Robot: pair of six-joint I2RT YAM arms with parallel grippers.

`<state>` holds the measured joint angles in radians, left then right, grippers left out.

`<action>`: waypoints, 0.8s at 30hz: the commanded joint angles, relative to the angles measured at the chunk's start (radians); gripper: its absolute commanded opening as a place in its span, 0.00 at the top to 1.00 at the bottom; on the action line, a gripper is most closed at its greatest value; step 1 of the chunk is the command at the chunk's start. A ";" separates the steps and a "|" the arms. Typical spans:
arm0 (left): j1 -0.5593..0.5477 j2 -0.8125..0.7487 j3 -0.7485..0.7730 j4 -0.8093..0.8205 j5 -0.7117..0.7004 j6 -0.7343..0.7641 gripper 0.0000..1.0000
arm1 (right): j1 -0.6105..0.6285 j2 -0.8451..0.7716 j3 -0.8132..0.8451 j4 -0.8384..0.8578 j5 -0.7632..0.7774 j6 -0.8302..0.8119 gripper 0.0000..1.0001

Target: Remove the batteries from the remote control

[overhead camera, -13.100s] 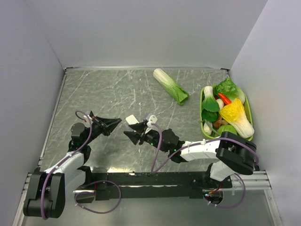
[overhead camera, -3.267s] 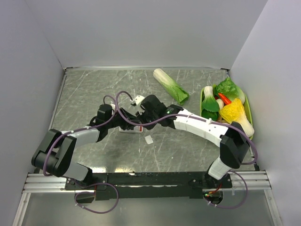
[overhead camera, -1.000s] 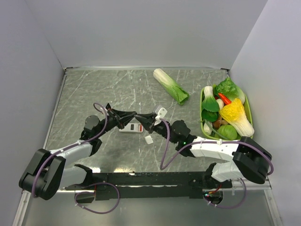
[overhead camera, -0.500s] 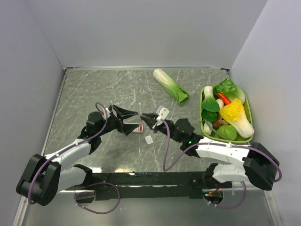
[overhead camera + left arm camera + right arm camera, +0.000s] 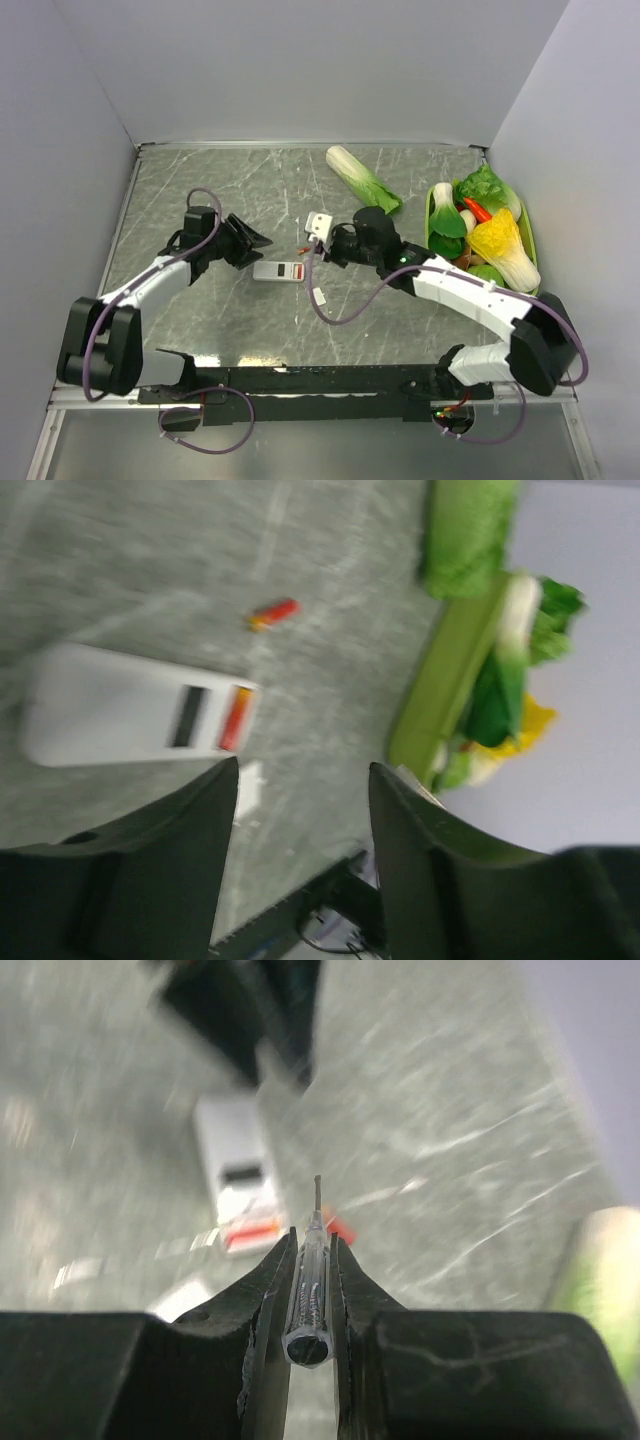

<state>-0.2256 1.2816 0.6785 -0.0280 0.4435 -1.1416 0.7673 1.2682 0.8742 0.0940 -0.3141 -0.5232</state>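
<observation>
The white remote control (image 5: 279,270) lies flat mid-table, its compartment uncovered. In the left wrist view the remote control (image 5: 120,718) shows one red battery (image 5: 237,717) seated beside an empty slot. A second battery (image 5: 272,612) lies loose on the table just beyond it, and it also shows past the right fingers as a red battery (image 5: 342,1228). My left gripper (image 5: 258,244) hangs open just left of the remote, and nothing sits between the jaws of the left gripper (image 5: 303,770). My right gripper (image 5: 312,1245) is shut on a clear-handled screwdriver (image 5: 310,1280), whose tip points at the remote's battery end.
The small white cover piece (image 5: 319,297) lies on the table in front of the remote. A napa cabbage (image 5: 363,183) rests at the back. A green basket (image 5: 531,240) full of vegetables stands against the right wall.
My left gripper has opened and drawn back to the left, away from the remote. The right arm has swung round with the screwdriver and now reaches the remote from the right.
</observation>
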 commanded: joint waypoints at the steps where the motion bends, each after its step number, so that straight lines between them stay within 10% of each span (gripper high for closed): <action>1: 0.009 0.073 0.032 -0.115 -0.117 0.184 0.48 | -0.031 0.103 0.120 -0.281 -0.147 -0.141 1.00; 24: 0.014 0.225 0.010 -0.047 -0.147 0.240 0.67 | -0.008 0.349 0.327 -0.454 -0.102 -0.181 1.00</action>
<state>-0.2153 1.5002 0.6868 -0.0887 0.3012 -0.9318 0.7471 1.5887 1.1374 -0.3412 -0.4171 -0.6903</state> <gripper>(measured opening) 0.337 0.223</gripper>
